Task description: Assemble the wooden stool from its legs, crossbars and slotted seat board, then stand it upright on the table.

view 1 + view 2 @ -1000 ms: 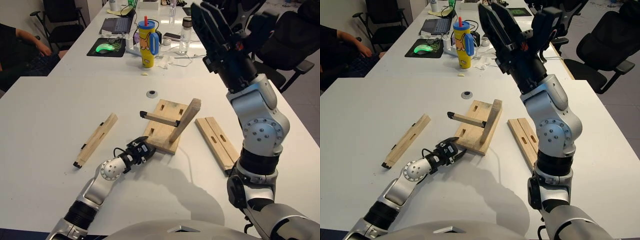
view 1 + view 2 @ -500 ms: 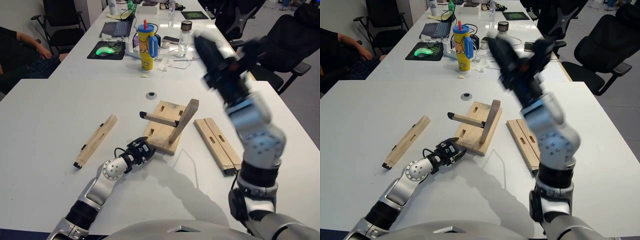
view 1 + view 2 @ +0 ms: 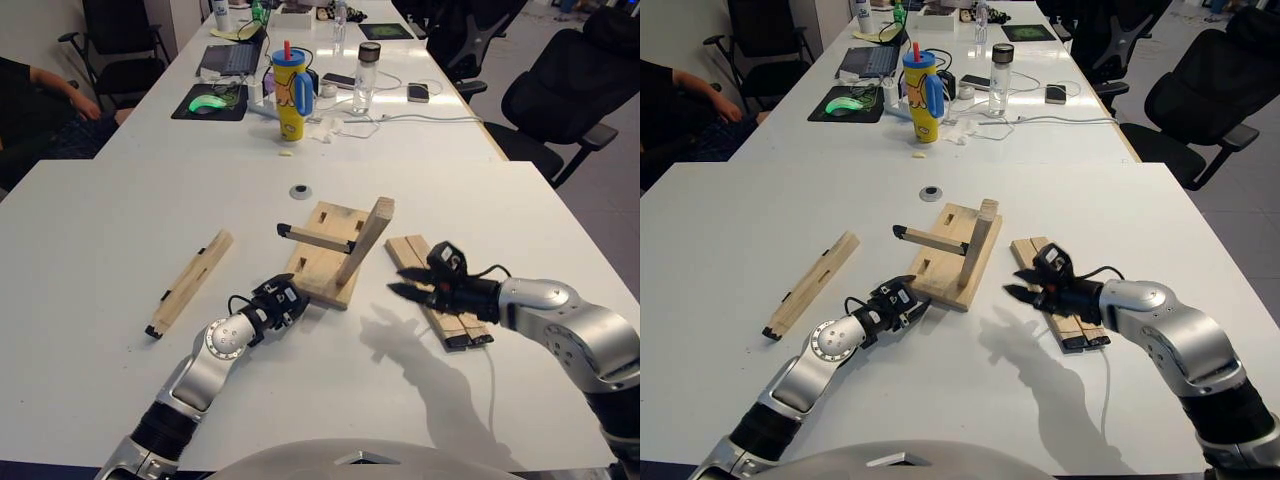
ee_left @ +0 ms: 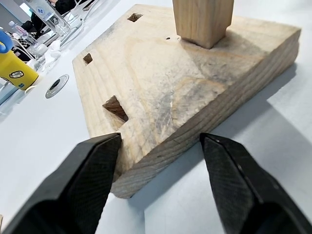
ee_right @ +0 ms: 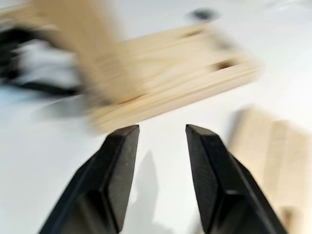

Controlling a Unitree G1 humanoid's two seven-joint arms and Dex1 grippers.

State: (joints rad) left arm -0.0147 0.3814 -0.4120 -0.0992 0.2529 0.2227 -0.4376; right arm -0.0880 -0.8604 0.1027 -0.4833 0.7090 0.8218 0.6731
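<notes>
The slotted seat board point(image 3: 322, 262) lies flat mid-table. One leg point(image 3: 366, 240) stands tilted in it, and a dark-tipped crossbar point(image 3: 318, 238) juts from that leg. A loose leg point(image 3: 193, 279) lies to the left, and two more legs point(image 3: 440, 292) lie side by side on the right. My left gripper point(image 3: 287, 300) rests on the table at the board's near corner. It is open, with its fingers point(image 4: 92, 180) either side of the seat board point(image 4: 170, 83) edge. My right gripper point(image 3: 405, 291) hovers low between the board and the two legs, open and holding nothing. The right wrist view shows the fingers point(image 5: 117, 175) spread before the board point(image 5: 170, 87).
A small round disc point(image 3: 299, 190) lies just behind the board. Farther back stand a yellow cup point(image 3: 291, 95), a bottle point(image 3: 367, 75), a laptop point(image 3: 238, 52) and a green mouse point(image 3: 210, 98). Black chairs point(image 3: 560, 90) stand off the table's right side.
My right arm has swung down from high above the table to just over its surface beside the two right legs. The left gripper and the wooden parts have not moved.
</notes>
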